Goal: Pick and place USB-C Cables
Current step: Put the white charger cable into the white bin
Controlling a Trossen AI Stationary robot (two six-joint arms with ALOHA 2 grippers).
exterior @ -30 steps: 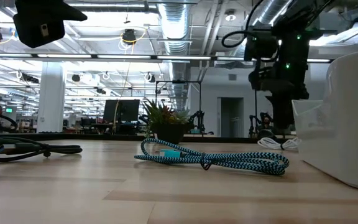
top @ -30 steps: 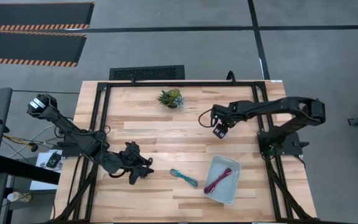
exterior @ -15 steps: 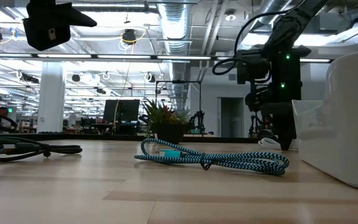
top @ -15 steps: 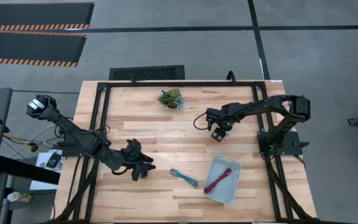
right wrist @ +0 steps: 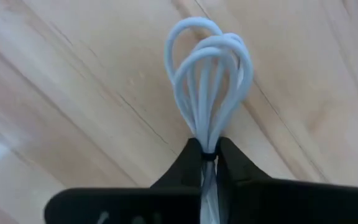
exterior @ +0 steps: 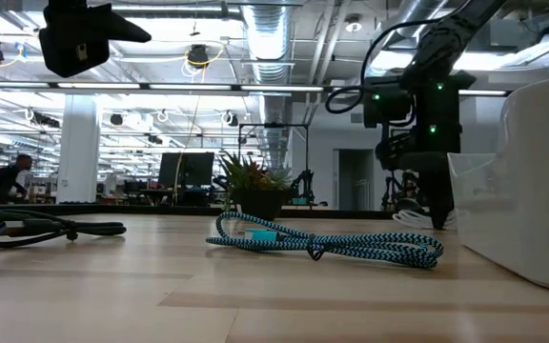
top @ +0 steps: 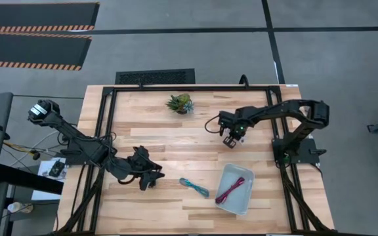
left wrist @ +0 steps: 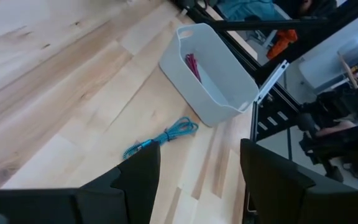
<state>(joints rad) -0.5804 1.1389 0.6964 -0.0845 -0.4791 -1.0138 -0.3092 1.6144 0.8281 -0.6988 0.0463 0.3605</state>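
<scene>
A white USB-C cable (right wrist: 209, 74) lies bundled on the wooden table at centre right, and my right gripper (top: 231, 139) is shut on it. The teal cable (top: 194, 187) lies loose near the front, left of the pale blue tray (top: 240, 203). The maroon cable (top: 233, 189) rests inside that tray. A black cable (exterior: 46, 229) lies at the left in the low view. My left gripper (top: 151, 178) hovers open left of the teal cable (left wrist: 160, 138), holding nothing. My right gripper pinches the white cable's bundle between its two fingers, just behind the fanned-out loops (right wrist: 206, 148). The fingers (exterior: 437, 211) point down from above. The loops (right wrist: 210, 62) lie flat on the table beyond the fingertips.
A small green spiky plant (top: 180, 103) stands at the far middle of the table. A black frame (top: 104, 131) runs along the table's edges. Bare wood lies between the plant, the white cable and the tray.
My right gripper has come down onto the white cable, and has shut on it. The cable still lies on the table. My left gripper has shifted slightly toward the right, staying open.
</scene>
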